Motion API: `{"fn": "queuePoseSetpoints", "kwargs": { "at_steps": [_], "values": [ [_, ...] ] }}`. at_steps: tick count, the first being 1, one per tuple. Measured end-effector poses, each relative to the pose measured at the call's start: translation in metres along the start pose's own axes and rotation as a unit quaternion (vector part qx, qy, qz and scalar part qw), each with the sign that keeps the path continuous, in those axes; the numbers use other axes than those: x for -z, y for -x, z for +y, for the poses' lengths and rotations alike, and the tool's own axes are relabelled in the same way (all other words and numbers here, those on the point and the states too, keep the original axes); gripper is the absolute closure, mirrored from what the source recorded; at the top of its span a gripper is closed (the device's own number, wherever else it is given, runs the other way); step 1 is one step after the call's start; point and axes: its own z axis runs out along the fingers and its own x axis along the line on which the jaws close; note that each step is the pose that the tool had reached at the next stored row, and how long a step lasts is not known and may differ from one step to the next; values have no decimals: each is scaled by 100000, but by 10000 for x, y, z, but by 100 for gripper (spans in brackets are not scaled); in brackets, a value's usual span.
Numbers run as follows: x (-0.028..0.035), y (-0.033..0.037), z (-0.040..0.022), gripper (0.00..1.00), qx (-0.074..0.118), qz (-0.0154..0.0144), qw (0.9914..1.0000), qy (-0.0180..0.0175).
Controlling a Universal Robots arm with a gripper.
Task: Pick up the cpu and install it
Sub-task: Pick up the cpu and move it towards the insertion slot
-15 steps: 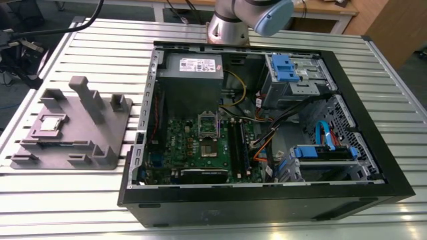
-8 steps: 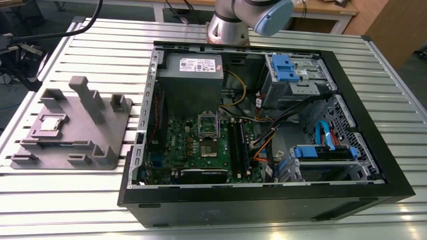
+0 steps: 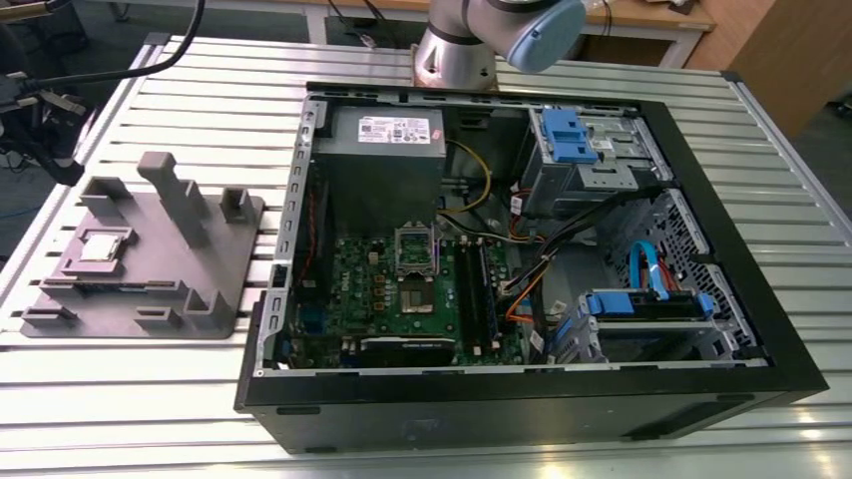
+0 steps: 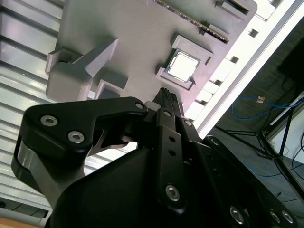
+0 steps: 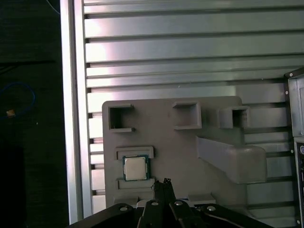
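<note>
Slatted metal table [image 3: 160,379] carries a grey fixture [image 3: 147,279]; the cpu [image 3: 104,244] lies flat in its pocket. In the first wrist view the gripper [image 5: 164,183] hangs above, just beside the cpu, claw narrow and empty. I think a descent like this risks hitting the pocket rim or scratching the cpu.

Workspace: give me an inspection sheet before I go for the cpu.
Surface: slatted metal table carrying a grey fixture plate and an open computer case.
Job's things: cpu lies flat in its recess on the fixture plate; motherboard socket sits inside the case, its state hard to tell.
Clutter: nothing seen.
Grippers: pincer shut, empty, poised over the fixture plate beside the cpu, not touching it.
Cables: yellow, orange and blue leads inside the case; black cable by the table's far corner.
Surroundings: wooden furniture beyond the table.
</note>
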Motion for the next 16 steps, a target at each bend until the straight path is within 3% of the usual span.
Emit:
{"fn": "queuePoseSetpoints", "kwargs": {
  "at_steps": [8,16],
  "values": [
    [-53,-60,-24,89,0,28,100000,-5],
    [-162,-127,-42,89,-12,402,99999,-36]
  ]
}}
